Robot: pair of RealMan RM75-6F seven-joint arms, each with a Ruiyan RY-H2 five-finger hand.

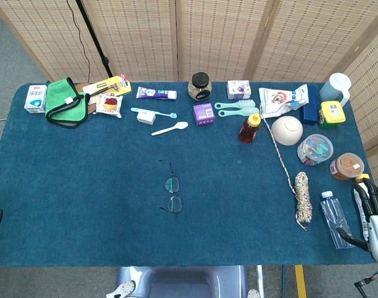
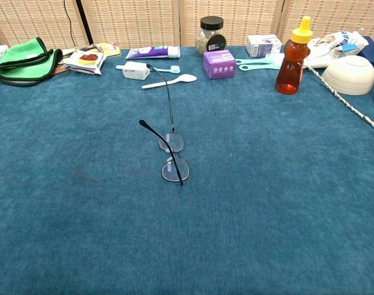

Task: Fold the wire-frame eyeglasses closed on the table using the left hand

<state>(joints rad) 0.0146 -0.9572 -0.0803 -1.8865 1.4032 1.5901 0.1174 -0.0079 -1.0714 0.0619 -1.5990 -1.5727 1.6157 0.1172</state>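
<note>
— Where are the glasses (image 2: 172, 155) lying?

— Near the middle of the blue table (image 1: 83, 186), lenses down, one arm sticking up and the other crossing over the lenses.

— Is the left hand holding them?

— No. Nothing is touching them; only a fingertip of that hand is showing, at the left edge of the head view.

— And the right hand (image 1: 376, 214)?

— It's hovering over the table's right edge beside a water bottle (image 1: 335, 218), gripping nothing, fingers slightly apart.

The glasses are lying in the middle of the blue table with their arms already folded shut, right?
Not quite. The glasses do lie in the middle of the blue table, but their arms are still open, not folded shut. The chest view shows both thin arms sticking out from the lenses, one pointing toward the white spoon.
</note>
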